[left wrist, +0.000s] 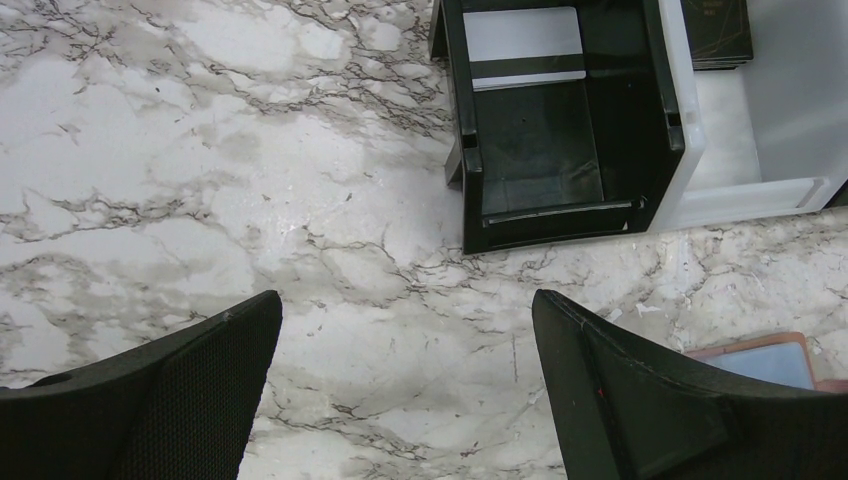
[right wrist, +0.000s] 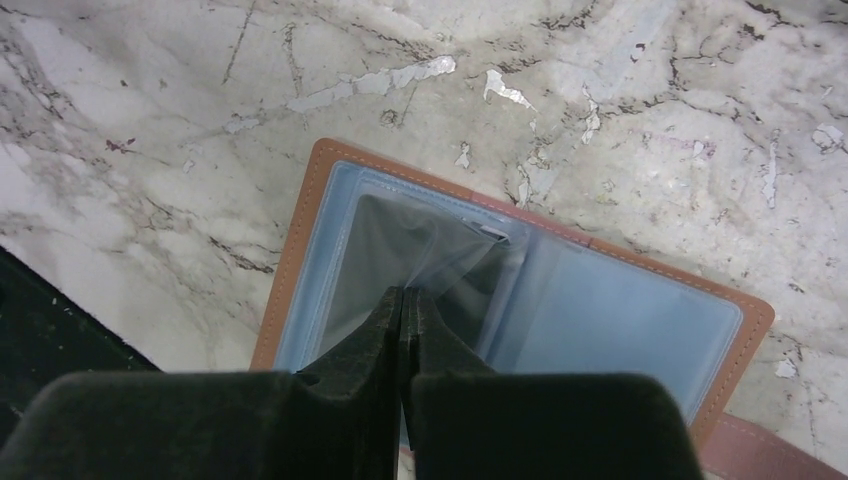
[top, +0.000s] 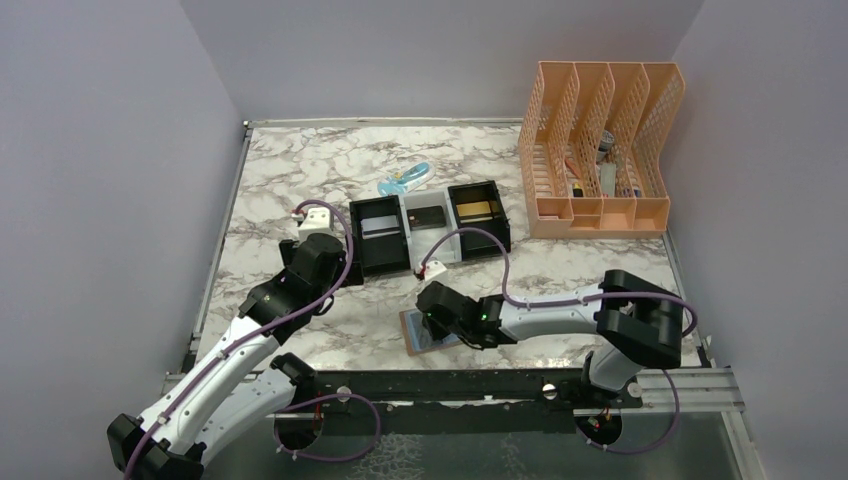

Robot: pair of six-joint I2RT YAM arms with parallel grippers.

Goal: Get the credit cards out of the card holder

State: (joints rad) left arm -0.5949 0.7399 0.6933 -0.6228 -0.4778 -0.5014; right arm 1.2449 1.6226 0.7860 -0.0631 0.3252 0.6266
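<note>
At lower centre of the top view, the card holder (top: 415,338) is laid open on the table (top: 300,170). The right hand (right wrist: 403,296) is closed tight, tips on its pale inner pocket. To the left, the left hand (left wrist: 407,300) is held wide open. Further back, the credit cards (top: 476,209) are seen in a tray (top: 385,262).

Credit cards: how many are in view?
More than 3, in the tray compartments: silvery card left, dark cards middle, gold card right. The open wallet may hide more.
</note>
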